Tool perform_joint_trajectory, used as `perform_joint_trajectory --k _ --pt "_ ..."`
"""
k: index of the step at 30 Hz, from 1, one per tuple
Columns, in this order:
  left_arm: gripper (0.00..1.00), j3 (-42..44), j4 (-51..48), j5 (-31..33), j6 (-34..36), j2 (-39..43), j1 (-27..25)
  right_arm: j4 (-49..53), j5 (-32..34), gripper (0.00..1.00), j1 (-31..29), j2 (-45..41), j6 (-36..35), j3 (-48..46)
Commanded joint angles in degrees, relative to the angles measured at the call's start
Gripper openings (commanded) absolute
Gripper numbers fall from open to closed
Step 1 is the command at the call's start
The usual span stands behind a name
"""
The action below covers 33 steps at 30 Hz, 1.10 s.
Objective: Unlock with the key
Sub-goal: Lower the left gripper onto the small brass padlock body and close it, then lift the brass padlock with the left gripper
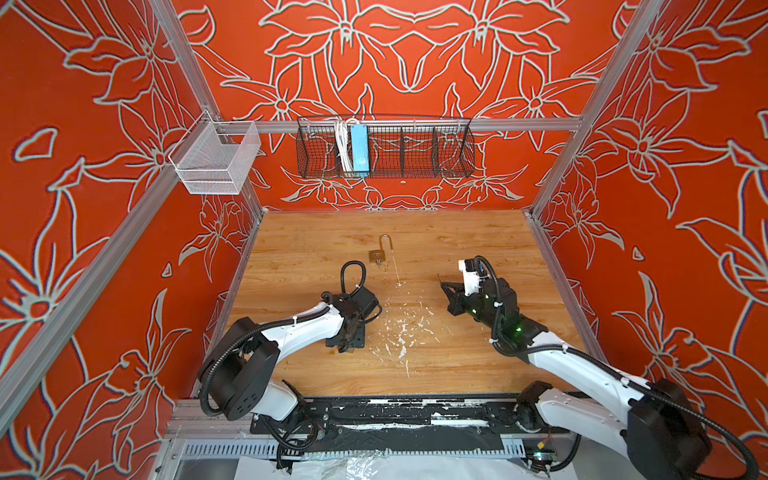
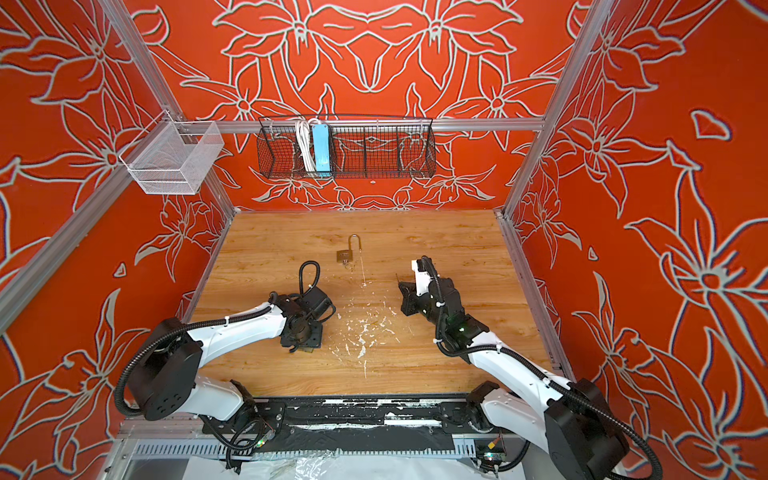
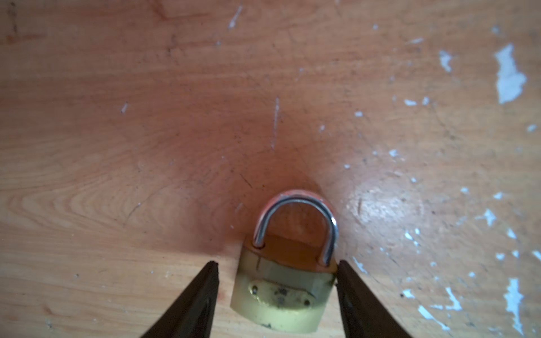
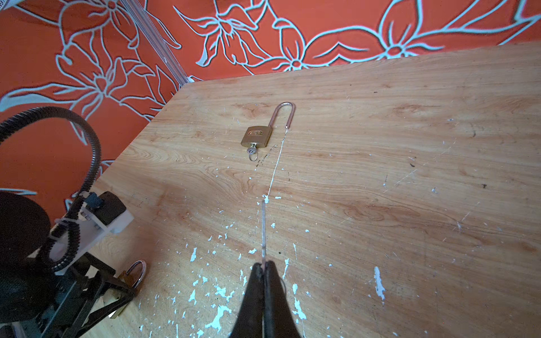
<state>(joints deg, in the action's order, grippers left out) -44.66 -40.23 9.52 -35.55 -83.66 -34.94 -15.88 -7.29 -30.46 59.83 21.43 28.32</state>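
Left pincer (image 3: 277, 262) spread astride small padlock (image 3: 282, 289), lower ctr of wrist frame, shackle (image 3: 295, 202) shut. Right pincer (image 4: 265, 264) pinches key (image 4: 264, 231), not inserted yet. Long-shackle padlock (image 1: 376, 254), mid-frame in a top view, looks already open.

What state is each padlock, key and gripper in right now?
Short padlock: shackle closed, both legs seated.
Long-shackle padlock: shackle open.
Inserted key: seated in the long-shackle padlock.
Left gripper: open, straddling the short padlock.
Right gripper: shut on the held key.
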Motion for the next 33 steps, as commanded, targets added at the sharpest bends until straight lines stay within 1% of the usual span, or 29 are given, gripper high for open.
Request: perform_joint_trajectory --k 1,6,14,18,23,27,29,33 --pt "0.64 1.8 2.3 -2.2 0.5 0.1 2.1 -0.2 0.4 0.0 0.3 -0.1 -0.3 -0.3" --pt "0.64 3.0 4.5 -6.2 1.4 -1.3 2.6 -0.1 0.3 0.0 0.2 0.2 -0.4 -0.1" --pt "0.58 5.5 6.9 -9.5 -1.9 -1.8 2.6 -0.2 0.5 0.0 0.4 0.7 -0.7 -0.2" --pt "0.51 5.0 8.2 -11.6 -2.5 -2.5 2.6 -0.4 0.3 0.0 0.4 0.8 -0.5 -0.2" --pt "0.45 0.6 8.6 -14.3 -3.0 -4.4 2.6 -0.4 0.6 0.0 0.3 0.8 -0.7 -0.2" --pt "0.43 -3.0 10.3 -17.2 -4.5 -6.8 2.5 -0.5 0.9 0.0 0.3 1.1 -0.9 -0.3" --pt "0.43 -4.8 11.4 -18.0 -5.1 -9.4 2.1 -0.5 0.9 0.0 0.4 1.3 -1.0 -0.2" --pt "0.42 -9.9 7.6 -14.7 -4.4 -15.5 0.5 -0.6 0.7 0.0 0.5 1.8 -1.0 -0.1"
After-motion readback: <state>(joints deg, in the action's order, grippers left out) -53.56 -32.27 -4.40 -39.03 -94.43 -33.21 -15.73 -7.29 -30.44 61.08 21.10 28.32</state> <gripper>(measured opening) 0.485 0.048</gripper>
